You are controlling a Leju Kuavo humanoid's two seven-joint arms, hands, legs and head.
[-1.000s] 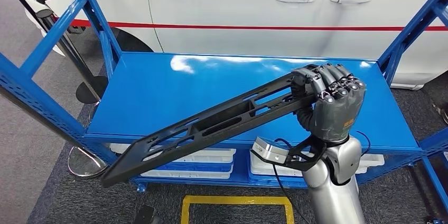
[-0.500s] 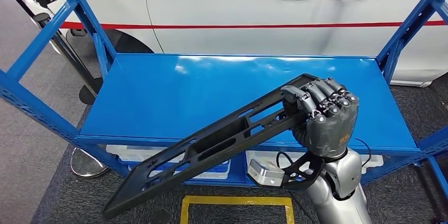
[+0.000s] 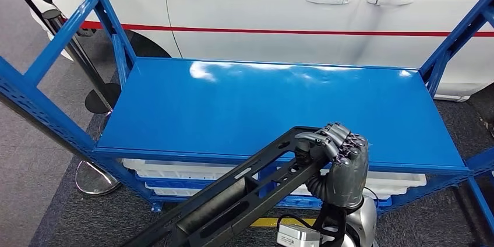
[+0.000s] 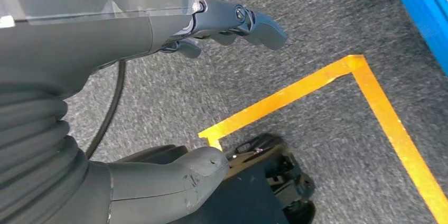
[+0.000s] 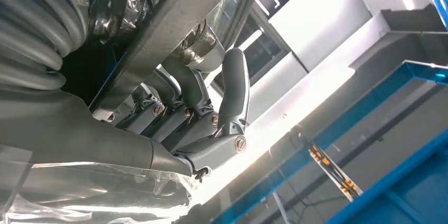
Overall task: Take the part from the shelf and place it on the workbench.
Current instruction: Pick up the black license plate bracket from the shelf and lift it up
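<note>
your right hand (image 3: pixel 339 168) has its fingers (image 3: pixel 326 142) wrapped over one end of the long black part (image 3: pixel 233 200), gripping it just in front of the blue shelf (image 3: pixel 279 107)'s front edge. the part is a flat slotted frame; it slopes from the hand down toward the lower left, out over the dark carpet (image 3: pixel 41 159), with its far end running out of the head view. in the right wrist view you see the same grip from close up: the fingers (image 5: pixel 232 92) curl around the part's grey bar (image 5: pixel 174 28).

your left hand (image 4: pixel 158 102) hangs over the carpet near a corner of yellow floor tape (image 4: pixel 296 92), fingers (image 4: pixel 248 20) apart and nothing in it.

a white car (image 3: pixel 279 8) with a red stripe stands behind the shelf, and white trays (image 3: pixel 175 171) sit on the level below.
</note>
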